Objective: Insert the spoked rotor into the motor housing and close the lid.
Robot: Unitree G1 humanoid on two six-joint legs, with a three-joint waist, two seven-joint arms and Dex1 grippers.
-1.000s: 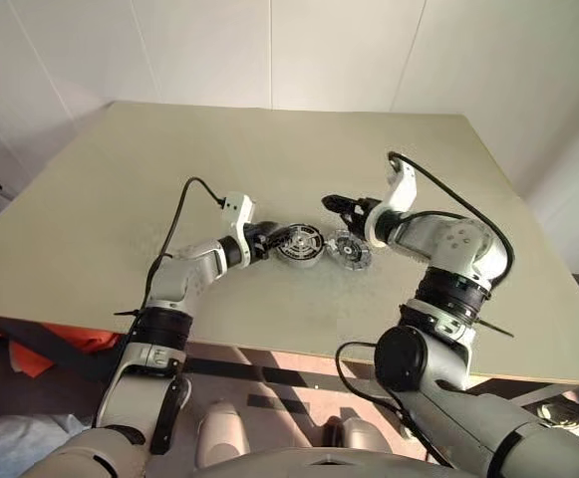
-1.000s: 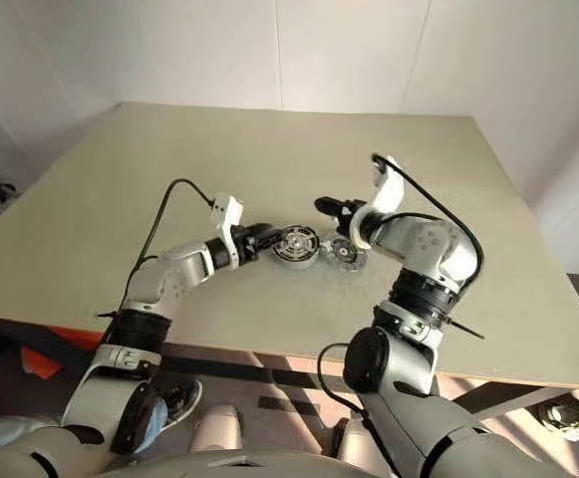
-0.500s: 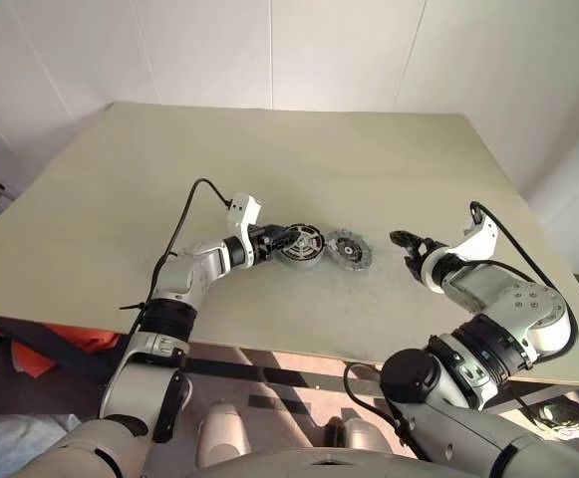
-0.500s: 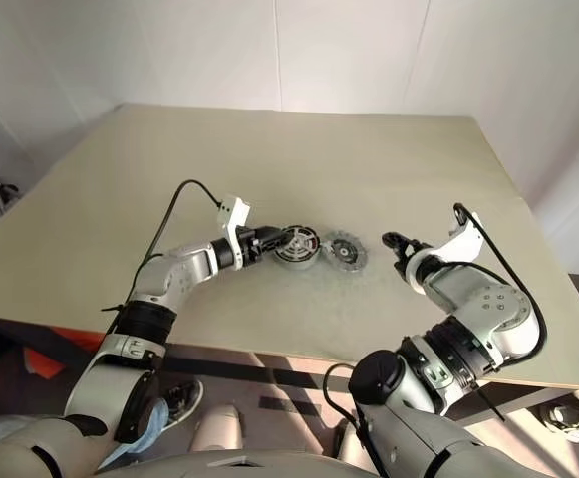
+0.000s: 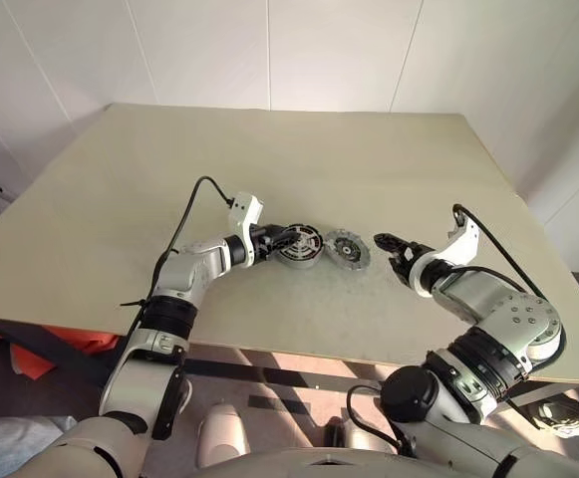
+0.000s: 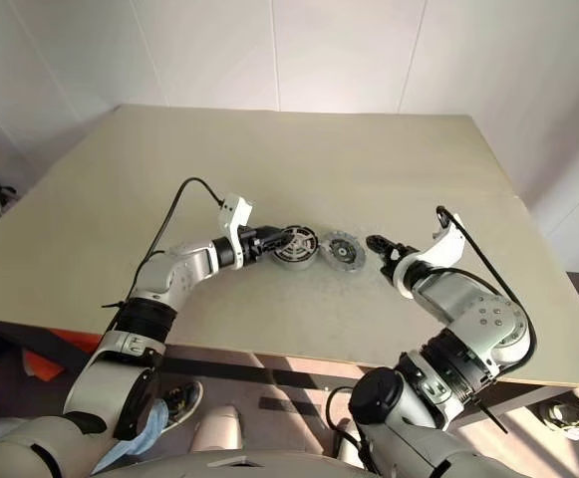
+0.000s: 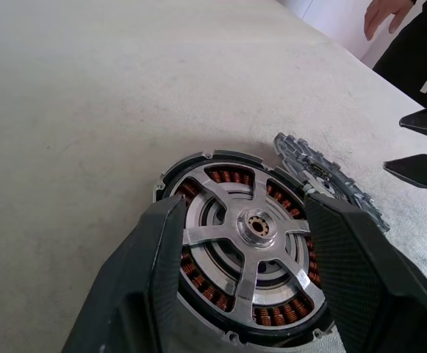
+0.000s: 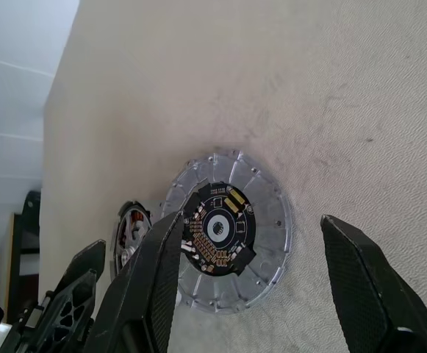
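The motor housing point(image 5: 299, 244) sits on the table with copper windings showing around its inner ring. The silver spoked rotor point(image 7: 257, 228) lies seated inside it. My left gripper point(image 5: 281, 241) is half open at the housing, one finger on each side of its rim. The lid point(image 5: 348, 249), a grey slotted disc with a dark centre, leans tilted against the housing, on its right. My right gripper point(image 5: 389, 249) hovers open just to the right of the lid, pointing at it, with nothing between its fingers point(image 8: 151, 294).
The beige table point(image 5: 269, 149) stretches wide behind and to both sides of the parts. Its front edge runs close below my arms. A person's hand point(image 7: 389, 9) and a dark sleeve show beyond the far side in the left wrist view.
My right gripper has pulled back from above the lid to the right and lower, and now points at the lid from beside it. The left gripper, the housing and the lid have not moved.
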